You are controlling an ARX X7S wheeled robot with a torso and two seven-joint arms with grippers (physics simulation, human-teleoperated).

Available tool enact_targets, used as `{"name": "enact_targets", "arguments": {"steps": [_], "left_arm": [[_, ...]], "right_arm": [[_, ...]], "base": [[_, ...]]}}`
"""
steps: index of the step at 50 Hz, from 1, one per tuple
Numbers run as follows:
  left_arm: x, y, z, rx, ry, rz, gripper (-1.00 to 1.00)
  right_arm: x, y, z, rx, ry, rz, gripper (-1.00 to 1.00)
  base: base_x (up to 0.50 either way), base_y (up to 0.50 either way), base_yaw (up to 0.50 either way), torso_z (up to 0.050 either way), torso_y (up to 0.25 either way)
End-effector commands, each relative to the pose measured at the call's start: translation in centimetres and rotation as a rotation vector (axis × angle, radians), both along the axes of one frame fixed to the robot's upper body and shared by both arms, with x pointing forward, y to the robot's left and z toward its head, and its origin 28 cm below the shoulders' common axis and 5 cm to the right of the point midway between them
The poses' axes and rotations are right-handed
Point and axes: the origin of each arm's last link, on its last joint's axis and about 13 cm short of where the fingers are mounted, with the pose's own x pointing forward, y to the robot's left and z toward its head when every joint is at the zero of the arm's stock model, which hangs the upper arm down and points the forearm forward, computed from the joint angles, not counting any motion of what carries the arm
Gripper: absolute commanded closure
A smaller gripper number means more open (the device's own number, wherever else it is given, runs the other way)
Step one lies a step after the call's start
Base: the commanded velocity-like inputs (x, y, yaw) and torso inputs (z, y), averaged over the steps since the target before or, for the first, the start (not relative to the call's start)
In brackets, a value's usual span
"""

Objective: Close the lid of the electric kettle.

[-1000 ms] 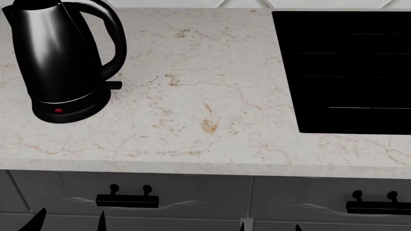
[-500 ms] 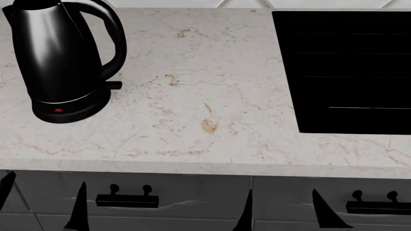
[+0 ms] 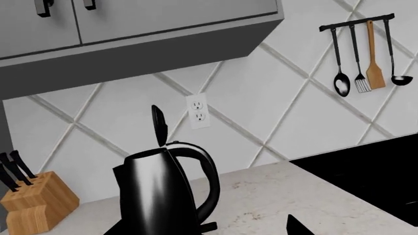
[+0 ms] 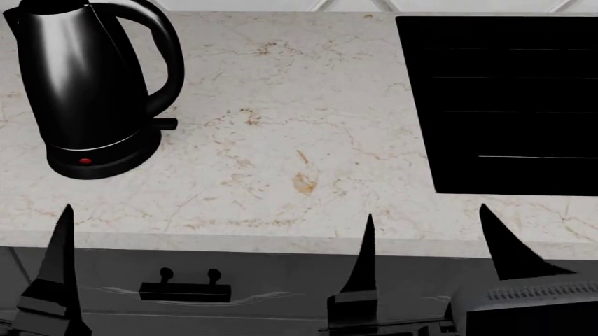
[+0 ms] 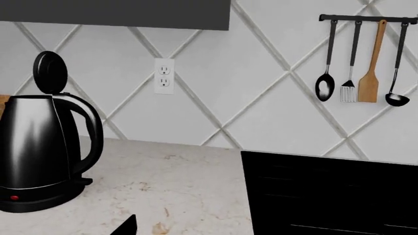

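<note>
Right claw (image 4: pixel 426 212) spread wide, both pointed fingers showing over the front edge of the bench (image 4: pixel 280 140), nothing between them. Of the left claw (image 4: pixel 58 280), only one finger in the head view and a bare tip in its own wrist view, so cannot tell whether wide or narrow.

Ahead of the left claw and well apart from it: the electric kettle (image 4: pixel 84 84), upright on its round base with the red light toward the claws, loop handle turned toward the right claw's side. Far off to the left of the right claw, and further back on the bench. No contact with either claw.

Atop the kettle, the lid (image 5: pixel 50 72) swung up on its hinge, standing nearly upright above the handle end, seen edge-on from the left wrist (image 3: pixel 158 126). Kettle mouth uncovered.

Ahead of the right claw, a black cooktop (image 4: pixel 505 105) set into the bench. Beyond the kettle, a wooden knife block (image 3: pixel 36 200) against the tiled wall.
</note>
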Motion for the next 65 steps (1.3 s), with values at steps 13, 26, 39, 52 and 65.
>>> {"name": "enact_targets", "arguments": {"steps": [13, 26, 39, 52, 65], "left_arm": [[-1.6, 1.7, 6.6, 0.091, -0.127, 0.072, -1.00], [-1.9, 1.6, 6.5, 0.092, -0.126, 0.073, -1.00], [-1.8, 1.5, 6.2, 0.097, -0.117, 0.070, -1.00], [-1.7, 1.4, 6.0, 0.100, -0.112, 0.070, -1.00], [-1.7, 1.5, 6.0, 0.102, -0.112, 0.073, -1.00]], "right_arm": [[-1.9, -1.0, 6.7, -0.129, -0.153, 0.005, -1.00], [-2.0, -1.0, 6.8, -0.127, -0.153, 0.006, -1.00], [-1.8, -0.9, 7.1, -0.170, -0.161, 0.004, -1.00], [-1.7, -0.7, 7.3, -0.160, -0.171, 0.005, -1.00], [-1.9, -0.7, 7.5, -0.167, -0.176, 0.002, -1.00]], "base": [[0.00, 0.00, 0.00, 0.000, 0.000], [0.00, 0.00, 0.00, 0.000, 0.000], [0.00, 0.04, 0.00, 0.000, 0.000], [0.05, 0.50, 0.00, 0.000, 0.000], [0.05, 0.50, 0.00, 0.000, 0.000]]}}
